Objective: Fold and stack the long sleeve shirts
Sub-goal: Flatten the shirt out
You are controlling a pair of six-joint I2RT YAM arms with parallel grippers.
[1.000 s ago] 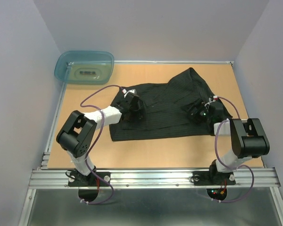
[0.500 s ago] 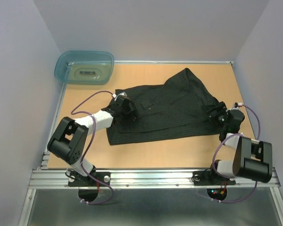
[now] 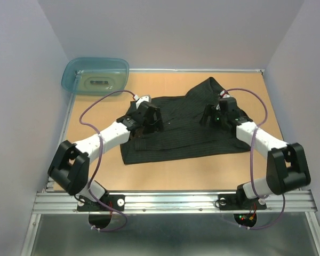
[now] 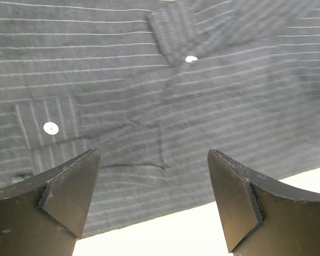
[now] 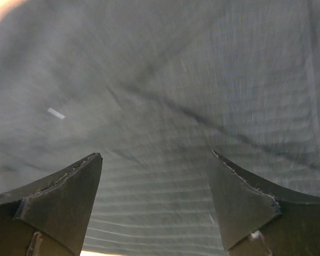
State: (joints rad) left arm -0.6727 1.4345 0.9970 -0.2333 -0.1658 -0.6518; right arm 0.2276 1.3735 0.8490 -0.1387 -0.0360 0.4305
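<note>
We are poising left gripper and right gripper, both open and empty, over the shirt below, probably next pinching cloth to fold.

Shirt on table centre; tub far-left corner.

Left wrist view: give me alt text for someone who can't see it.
A black pinstriped cloth shirt with two small pale buttons fills the frame. Jaws of the left gripper stand wide open over it; a pale strip of table shows below.
</note>
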